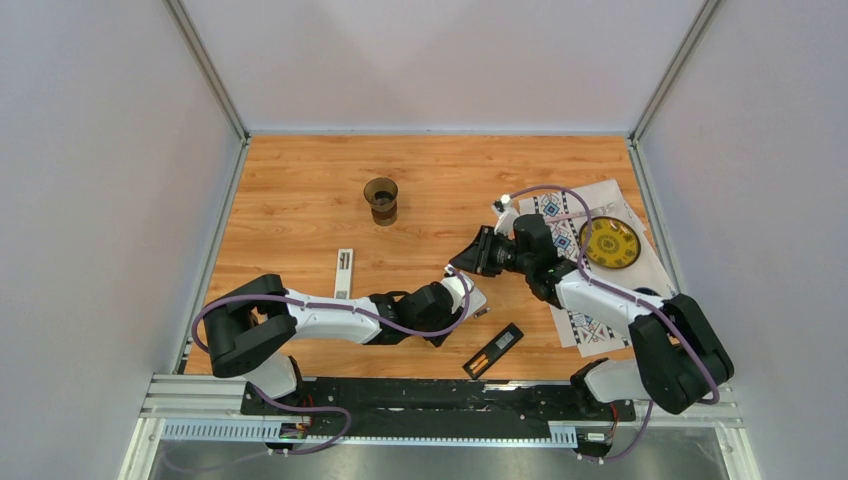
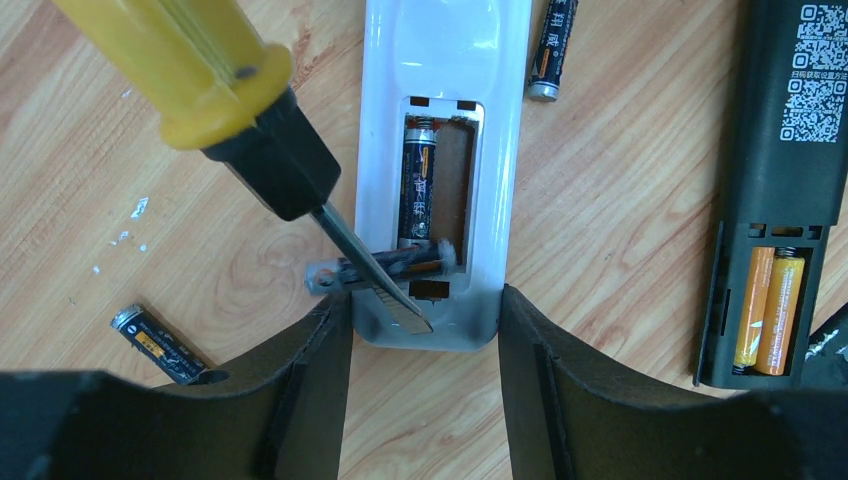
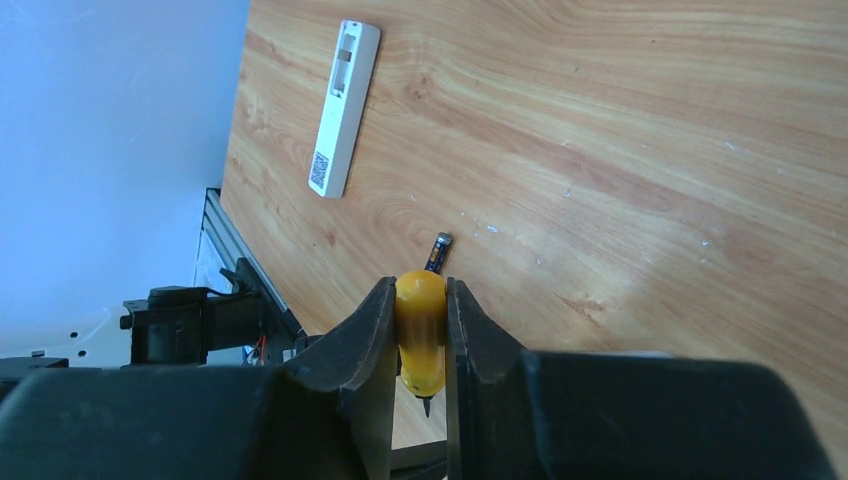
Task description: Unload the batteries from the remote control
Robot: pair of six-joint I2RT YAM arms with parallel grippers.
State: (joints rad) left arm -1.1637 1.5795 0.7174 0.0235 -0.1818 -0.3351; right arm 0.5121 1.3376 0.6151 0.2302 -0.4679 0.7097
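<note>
In the left wrist view a white remote (image 2: 440,60) lies back up with its bay open. One dark grey battery (image 2: 417,190) sits lengthwise in the bay. A second one (image 2: 395,266) lies crosswise, lifted over the bay's left edge. My left gripper (image 2: 425,310) is shut on the remote's near end. My right gripper (image 3: 421,290) is shut on the yellow-handled screwdriver (image 3: 421,335); its blade (image 2: 375,270) lies across the lifted battery. Two loose dark batteries (image 2: 160,345) (image 2: 552,50) lie on the wood. A black remote (image 2: 790,150) holds two orange batteries (image 2: 770,310).
In the top view a second white remote (image 1: 344,273) lies just behind the left forearm and a dark cup (image 1: 381,200) stands further back. A patterned mat (image 1: 590,325) with a yellow disc (image 1: 610,243) is at the right. The black remote (image 1: 494,350) lies near the front edge.
</note>
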